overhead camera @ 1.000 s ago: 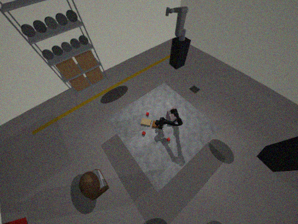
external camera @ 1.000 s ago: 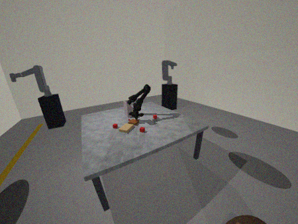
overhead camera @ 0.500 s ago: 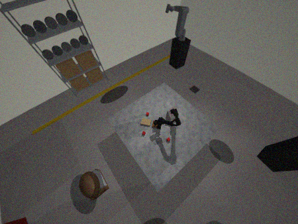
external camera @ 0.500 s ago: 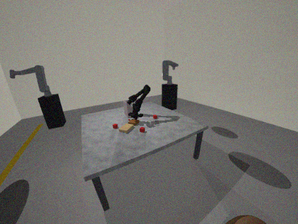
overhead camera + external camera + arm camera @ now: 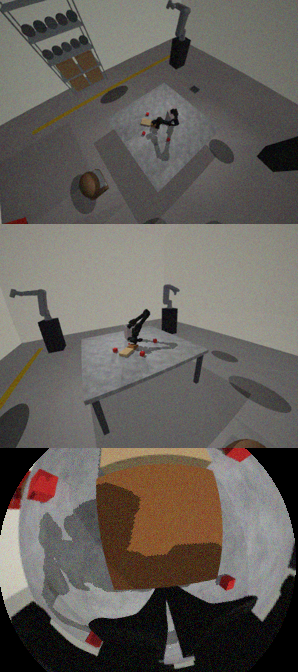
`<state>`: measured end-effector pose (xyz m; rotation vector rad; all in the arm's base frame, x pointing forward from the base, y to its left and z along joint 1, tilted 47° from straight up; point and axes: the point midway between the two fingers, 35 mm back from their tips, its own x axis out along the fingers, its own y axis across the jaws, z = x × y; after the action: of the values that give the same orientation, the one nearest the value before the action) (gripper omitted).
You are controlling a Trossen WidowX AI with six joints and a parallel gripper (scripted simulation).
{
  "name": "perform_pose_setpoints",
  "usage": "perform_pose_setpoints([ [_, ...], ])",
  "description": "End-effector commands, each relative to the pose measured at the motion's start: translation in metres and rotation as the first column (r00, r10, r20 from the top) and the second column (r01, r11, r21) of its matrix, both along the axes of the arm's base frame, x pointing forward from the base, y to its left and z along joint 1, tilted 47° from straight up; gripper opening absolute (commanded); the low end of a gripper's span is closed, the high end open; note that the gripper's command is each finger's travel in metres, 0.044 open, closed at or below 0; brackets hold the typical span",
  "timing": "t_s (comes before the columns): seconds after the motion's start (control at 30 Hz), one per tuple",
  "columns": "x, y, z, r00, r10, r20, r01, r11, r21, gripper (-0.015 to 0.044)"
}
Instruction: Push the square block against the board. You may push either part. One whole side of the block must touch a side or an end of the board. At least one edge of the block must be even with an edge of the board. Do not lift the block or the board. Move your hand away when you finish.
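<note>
The square block (image 5: 153, 126) (image 5: 134, 346) (image 5: 175, 508) is orange-brown and lies flat, partly in the arm's shadow. The board (image 5: 146, 122) (image 5: 126, 352) (image 5: 155, 454) is pale wood and lies just beyond the block's far side. In the wrist view a strip of the board's shaded side shows along the block's far edge. Their left and right edges look nearly in line; a thin gap cannot be ruled out. My gripper (image 5: 133, 342) (image 5: 162, 583) is shut and empty, its tips low at or just above the block's near edge. Whether they touch it is unclear.
Small red cubes stand around the pieces: one cube (image 5: 147, 114) (image 5: 115, 350) and another cube (image 5: 143, 133) (image 5: 142, 353) flank the board. A third cube (image 5: 168, 140) (image 5: 155, 340) is farther back toward the arm's base. The grey table (image 5: 162, 175) (image 5: 102, 383) bears everything.
</note>
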<state>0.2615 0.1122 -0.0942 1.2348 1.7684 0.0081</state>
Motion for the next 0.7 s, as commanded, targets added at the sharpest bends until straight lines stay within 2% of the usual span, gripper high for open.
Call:
perform_pose_setpoints([
  [0.0, 0.0, 0.0, 0.0, 1.0, 0.001, 0.004, -0.001, 1.0, -0.005, 0.0],
  [0.67, -0.022, 0.016, 0.019, 1.0, 0.001, 0.002, -0.001, 1.0, -0.005, 0.0],
])
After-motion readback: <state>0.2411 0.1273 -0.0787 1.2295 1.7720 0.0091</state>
